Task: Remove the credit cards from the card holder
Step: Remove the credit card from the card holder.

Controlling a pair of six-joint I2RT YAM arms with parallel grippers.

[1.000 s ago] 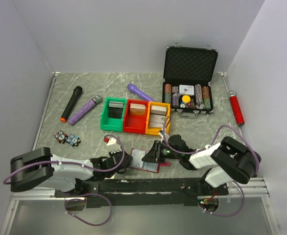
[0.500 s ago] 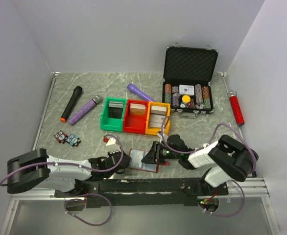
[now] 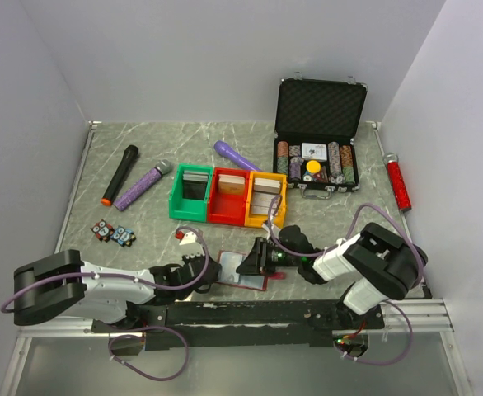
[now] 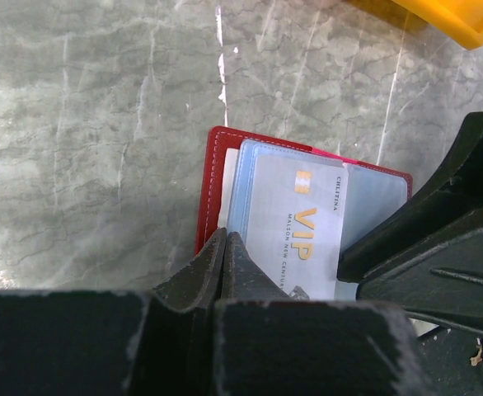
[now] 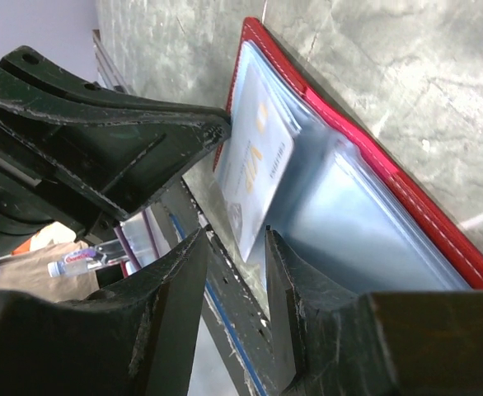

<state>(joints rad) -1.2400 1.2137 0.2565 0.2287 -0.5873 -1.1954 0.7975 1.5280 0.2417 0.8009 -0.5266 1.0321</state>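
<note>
Right gripper (image 5: 235, 239): jaws parted, with a corner of the VIP card (image 5: 254, 157) in the gap between them. Left gripper (image 4: 225, 247): jaws closed, tips at the edge of the card holder (image 4: 210, 177), which lies open on the table (image 4: 93, 124) between both grippers, near the yellow bin (image 3: 268, 202).

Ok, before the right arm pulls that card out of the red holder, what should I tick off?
1. The card holder lies open: ok.
2. The VIP card sticks partly out of the holder: ok.
3. The right end effector has the card's corner between its jaws: ok.
4. The right end effector is closed on the card: not ok, the jaws stand apart.
5. The left end effector is shut, with its tips at the holder's edge: ok.
6. The left end effector is really pinning the holder down: cannot tell.
</note>
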